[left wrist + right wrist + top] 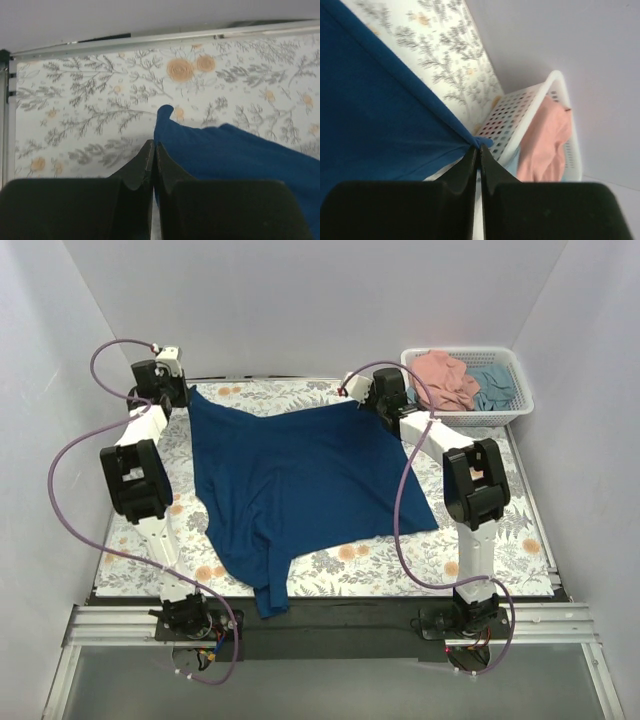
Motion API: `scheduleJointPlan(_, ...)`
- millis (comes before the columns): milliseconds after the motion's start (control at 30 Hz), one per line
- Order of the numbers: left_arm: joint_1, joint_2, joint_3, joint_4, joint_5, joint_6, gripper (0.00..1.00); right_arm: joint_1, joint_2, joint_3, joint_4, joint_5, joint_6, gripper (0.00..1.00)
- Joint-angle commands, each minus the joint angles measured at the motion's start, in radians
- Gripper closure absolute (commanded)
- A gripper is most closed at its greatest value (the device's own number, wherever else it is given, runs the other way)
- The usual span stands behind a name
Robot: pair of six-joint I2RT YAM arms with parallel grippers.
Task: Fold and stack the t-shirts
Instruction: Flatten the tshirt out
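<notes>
Cloth covers the middle of the floral bench (490, 540): the navy t-shirt (300, 480) lies spread out, its far edge running between 2 held corners. In the top view the left pincer (183, 392) sits at 11 o'clock on the bench, its fingers pressed together on 1 corner. Its wrist view shows a small tip of navy cloth (165, 111) poking past the closed left pincer (153, 145). The right pincer (362, 393), at 1 o'clock, is clamped on the other far corner, with the cloth bunched at its tips (476, 149). At 6 o'clock a narrow part of the shirt trails over the near edge onto a dark strip (350, 625). A white basket (520, 405) stands at 2 o'clock, holding the pink t-shirt (445, 378) toward its 9 o'clock side and the teal t-shirt (496, 383) toward 3 o'clock.
</notes>
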Motion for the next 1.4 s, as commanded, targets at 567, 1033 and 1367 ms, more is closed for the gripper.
scheduleJointPlan(567,-0.001,-0.287,-0.213,-0.337,-0.017,-0.008,0.35,-0.008,-0.261,-0.063,-0.431,-0.159,0.214,0.09)
scheduleJointPlan(1033,-0.001,-0.436,-0.517,-0.577,-0.031,0.010,0.64,-0.011,-0.267,-0.277,-0.689,-0.341,0.243,0.53)
scheduleJointPlan(1367,0.030,-0.059,-0.197,-0.563,-0.227,0.029,0.73,-0.031,-0.175,-0.265,-0.689,-0.340,0.280,0.57)
